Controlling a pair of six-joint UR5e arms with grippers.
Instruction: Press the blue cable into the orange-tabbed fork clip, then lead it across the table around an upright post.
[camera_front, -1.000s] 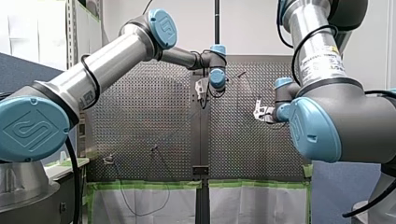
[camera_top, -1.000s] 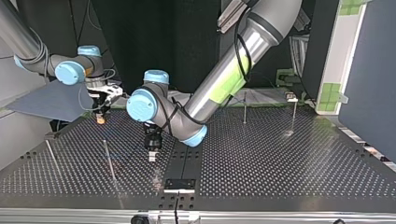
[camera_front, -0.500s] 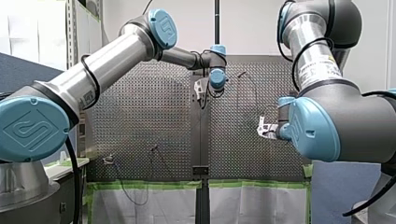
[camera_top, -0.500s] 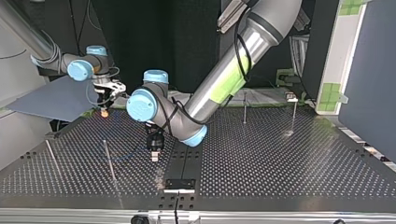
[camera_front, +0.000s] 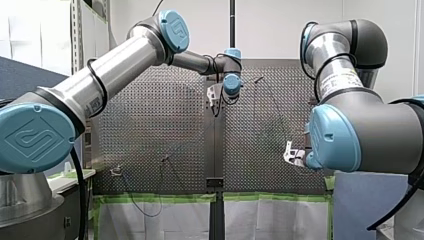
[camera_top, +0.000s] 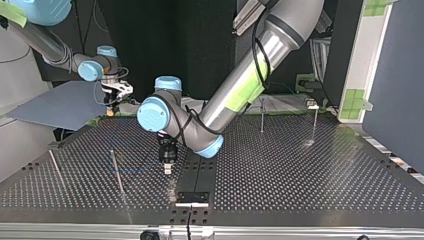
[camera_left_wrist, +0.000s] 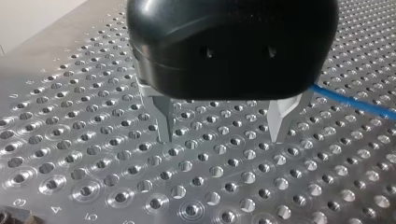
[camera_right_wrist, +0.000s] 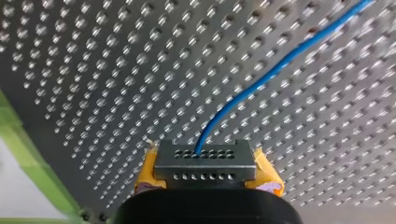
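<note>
Blue cable (camera_right_wrist: 261, 79) looks thin, light and limp (it bows freely), so grip it near the bend; my right gripper (camera_right_wrist: 205, 158) clamps the grey block it runs into, my left gripper (camera_left_wrist: 223, 135) gapes empty.

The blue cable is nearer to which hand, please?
Right. My right hand grips the blue cable's grey block between its yellow pads; my left hand stands open, the cable passing beside one finger.
</note>
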